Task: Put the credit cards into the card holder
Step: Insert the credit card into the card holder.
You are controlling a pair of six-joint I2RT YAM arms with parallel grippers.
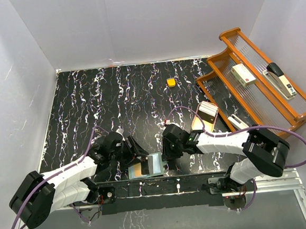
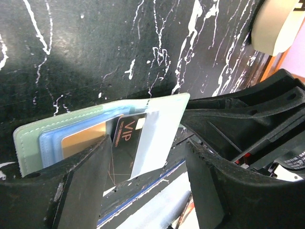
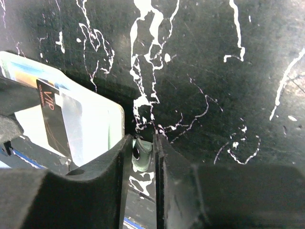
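The pale sage-green card holder lies open near the table's front edge, between both arms. In the left wrist view the card holder shows blue inner pockets, with a gold credit card in one. A black VIP credit card stands partly in a pocket beside it. My left gripper is open, its fingers either side of the black card's free end without touching it. My right gripper is slightly open around the holder's small snap tab at the holder's right edge.
A tan oval dish with a pale item in it sits behind the right arm. A small orange block lies farther back. A wooden tiered rack with a stapler fills the right side. White walls enclose the table.
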